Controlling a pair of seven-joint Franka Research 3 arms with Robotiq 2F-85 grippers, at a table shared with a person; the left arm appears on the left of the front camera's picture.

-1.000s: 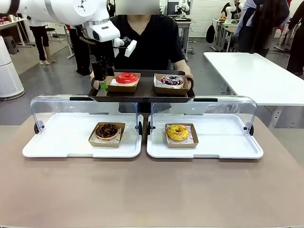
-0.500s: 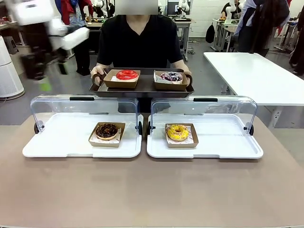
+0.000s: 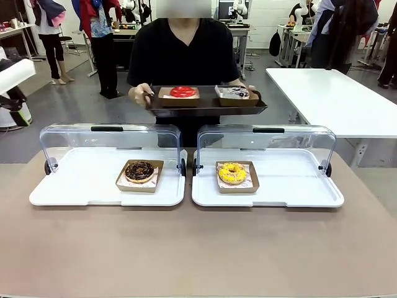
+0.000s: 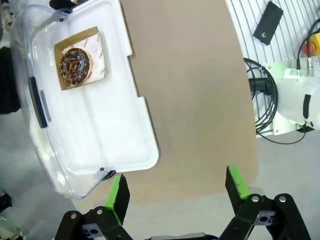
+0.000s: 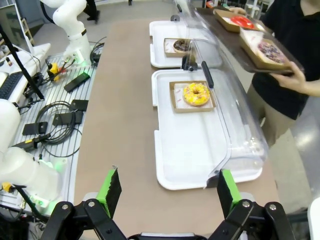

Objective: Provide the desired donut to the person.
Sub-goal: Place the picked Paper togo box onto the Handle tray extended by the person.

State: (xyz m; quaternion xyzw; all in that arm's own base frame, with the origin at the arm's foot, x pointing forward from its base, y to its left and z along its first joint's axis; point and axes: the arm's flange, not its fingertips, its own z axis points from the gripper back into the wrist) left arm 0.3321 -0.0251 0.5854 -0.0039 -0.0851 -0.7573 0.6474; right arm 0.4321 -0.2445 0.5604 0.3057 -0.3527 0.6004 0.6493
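Two white display trays with raised clear lids sit side by side on the brown table (image 3: 198, 248) in the front view: the left tray (image 3: 80, 186) holds a chocolate sprinkled donut (image 3: 139, 170) in a brown card box, the right tray (image 3: 291, 186) a yellow-glazed donut (image 3: 232, 173) likewise. Beyond them the person in a black T-shirt (image 3: 184, 56) holds a dark serving tray (image 3: 205, 106) carrying a red-glazed donut (image 3: 183, 92) and a purple-and-white donut (image 3: 236, 92). From my left wrist, my left gripper (image 4: 175, 192) hangs empty, green-padded fingers spread, above the table's edge near the chocolate donut's tray. From my right wrist, my right gripper (image 5: 167, 192) is likewise spread and empty, near the yellow donut's tray.
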